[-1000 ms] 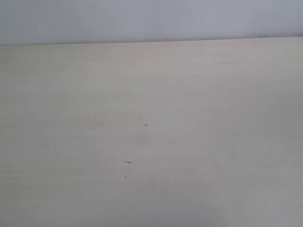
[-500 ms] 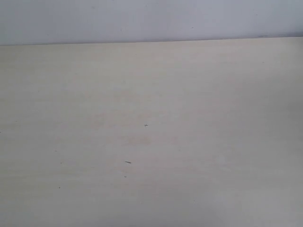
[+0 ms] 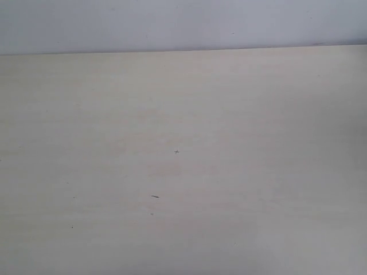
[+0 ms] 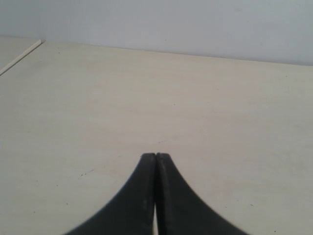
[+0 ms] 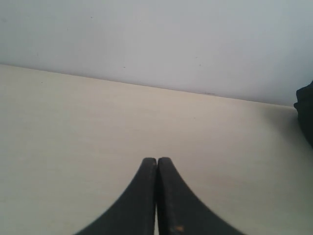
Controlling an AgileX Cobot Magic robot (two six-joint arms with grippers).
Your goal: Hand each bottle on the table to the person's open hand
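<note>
Claws come nearest: the left claw [image 4: 155, 155] has its two dark fingers pressed tip to tip with nothing between them, and the right claw [image 5: 157, 159] is closed in the same way, gripping nothing. Each hangs low and roughly level over the table [image 3: 241, 143], pointing along it toward the wall. That reads as a rest pose, shut because there is nothing to carry and held back because there is nothing ahead to reach for. Beyond the tips the pale top runs on bare of goods, with only a few tiny dark specks [image 3: 155, 196] showing in the exterior view. None of the bottles appears in any view, neither ahead of either claw nor on the stretch of table seen from outside, so their place relative to the claws cannot be given. If any are left, they lie outside these frames. No hand shows either. My guess is that the handovers are either finished or not begun, and the pictures do not settle which. Farther off, the table's back edge meets a plain grey wall [image 3: 172, 23]. In the right wrist view a dark shape [image 5: 305, 115] juts in at that edge, cut off too much to name.
</note>
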